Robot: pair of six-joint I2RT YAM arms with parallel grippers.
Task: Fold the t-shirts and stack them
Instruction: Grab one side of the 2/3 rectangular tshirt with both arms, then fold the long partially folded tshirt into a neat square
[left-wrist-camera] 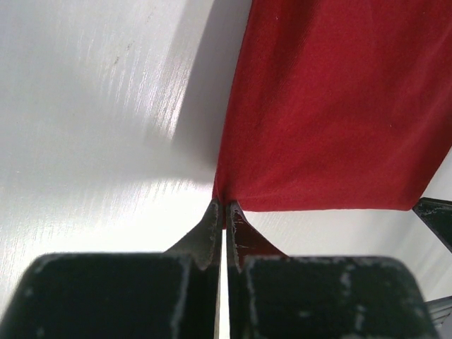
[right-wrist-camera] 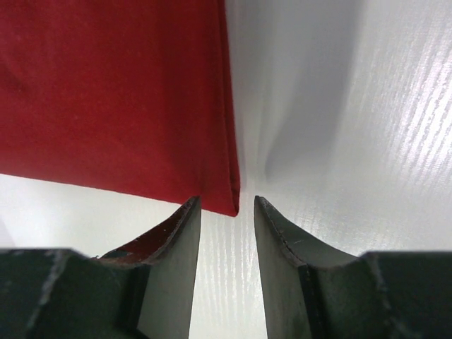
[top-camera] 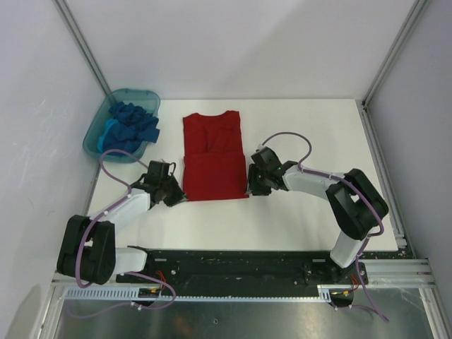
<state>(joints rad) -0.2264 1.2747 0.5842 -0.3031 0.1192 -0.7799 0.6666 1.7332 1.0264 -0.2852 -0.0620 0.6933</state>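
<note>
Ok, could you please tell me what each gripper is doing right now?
Left gripper: closed on the red t-shirt corner.
Right gripper: open, at its other corner.

You have nothing to read in any of the three views: no text, label, brand, number or sign. The red t-shirt [top-camera: 215, 159] shows only plain cloth, and the bench [top-camera: 296, 219] only its white surface.

Red t-shirt [top-camera: 214, 159] lies flat, sleeves folded in; blue t-shirts [top-camera: 133, 126] crumpled far left.
</note>
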